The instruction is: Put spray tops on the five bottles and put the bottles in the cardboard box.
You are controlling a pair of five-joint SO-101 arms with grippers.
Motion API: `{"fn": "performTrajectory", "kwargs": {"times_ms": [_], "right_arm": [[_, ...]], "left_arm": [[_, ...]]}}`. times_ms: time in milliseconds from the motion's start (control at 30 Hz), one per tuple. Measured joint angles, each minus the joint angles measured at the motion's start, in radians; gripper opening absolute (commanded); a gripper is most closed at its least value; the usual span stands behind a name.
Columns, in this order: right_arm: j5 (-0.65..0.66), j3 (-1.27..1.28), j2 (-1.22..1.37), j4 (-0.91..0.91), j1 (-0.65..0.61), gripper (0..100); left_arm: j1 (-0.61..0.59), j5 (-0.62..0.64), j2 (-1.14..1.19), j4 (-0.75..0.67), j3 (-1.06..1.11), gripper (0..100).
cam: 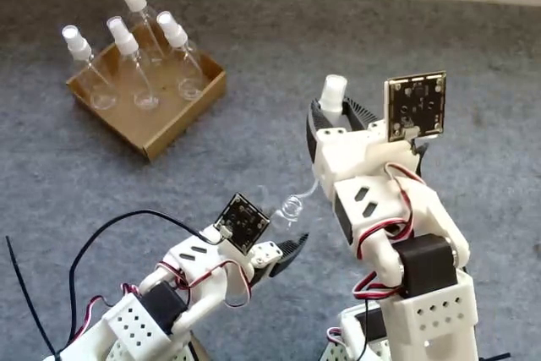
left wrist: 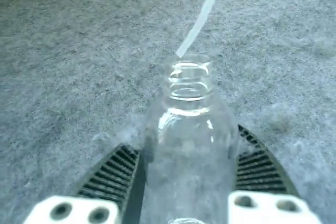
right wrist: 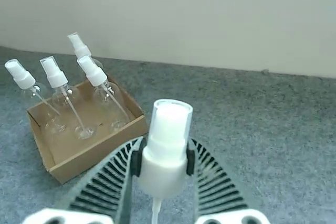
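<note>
Grippers: right gripper (right wrist: 165, 156) closed on spray top (right wrist: 169, 124), pinching its collar from both sides; left gripper (left wrist: 186, 148) closed round the shoulders of a bare bottle (left wrist: 186, 95), partly open to the bottle's width
Fingers: ribbed black plastic, curved and tapering (right wrist: 215, 179); the left pair the same slatted make (left wrist: 113, 174), set on white printed mounts
Spray top: smooth white plastic; round cap over a wider round collar; held up above the carpet in the high view (cam: 334, 90), near the middle of the table
Dip tube: thin, pale, translucent (left wrist: 202, 14); runs slanting down from the spray top; its cut tip is at the rim of the bottle's mouth; in or just outside, I cannot tell
Bottle: clear, round-bodied, with a narrow threaded neck and open mouth; neck points away from the left arm, up toward the tube; in the high view (cam: 292, 207) it sits between the two arms
Cardboard box: shallow, brown, square, matte (cam: 182, 128); well apart from both grippers, at the far left of the table
Capped bottles: four clear bottles (cam: 127, 57) stand in the box, leaning, each with a white top and a tube inside
Carpet: grey, felted, rough nap (cam: 254, 65); covers the table
</note>
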Motion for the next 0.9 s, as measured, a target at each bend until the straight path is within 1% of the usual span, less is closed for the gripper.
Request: {"fn": "performTrajectory", "kwargs": {"times_ms": [267,667,733,900], "right_arm": [[-0.02,0.002,0.0,0.015,-0.031,1.9],[-0.026,0.02,0.0,0.015,-0.032,1.9],[-0.026,0.063,0.0,0.015,-0.035,1.9],[-0.029,0.132,0.0,0.015,-0.038,2.3]], "left_arm": [[-0.009,0.0,0.0,-0.034,0.0,6],[-0.014,0.0,-0.002,-0.041,0.0,6],[-0.011,0.0,-0.002,-0.061,0.0,6],[-0.009,0.0,0.0,-0.173,0.0,6]]}}
